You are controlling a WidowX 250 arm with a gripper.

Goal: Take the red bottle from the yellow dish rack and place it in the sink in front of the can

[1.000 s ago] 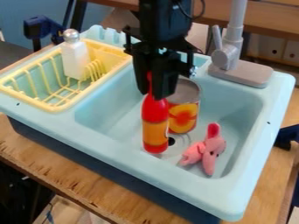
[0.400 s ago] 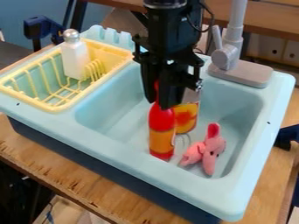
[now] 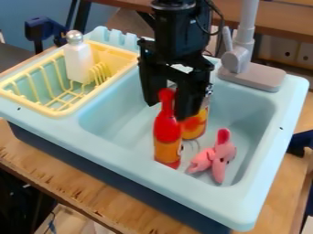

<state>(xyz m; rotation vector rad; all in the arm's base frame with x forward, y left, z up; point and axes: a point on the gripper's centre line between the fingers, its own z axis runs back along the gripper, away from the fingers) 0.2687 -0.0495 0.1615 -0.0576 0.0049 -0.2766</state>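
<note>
The gripper [image 3: 167, 109] is lowered behind the bottle, about the top of the can, apparently with nothing held; any move is best kept slow and straight, lest the bottle, upright in the sink [image 3: 256, 196], be knocked into the can [image 3: 196, 127] at 1 o'clock. The sink is set on a wooden table [image 3: 79, 183], with a rack [image 3: 61, 112] at 10 o'clock.

fixed camera | high, before sink [image 3: 153, 177] | faces slantwise down toward faucet [image 3: 243, 55] | near, most of sink in frame

Glossy plastic btl [image 3: 167, 130], plush toy [image 3: 218, 157].
</note>
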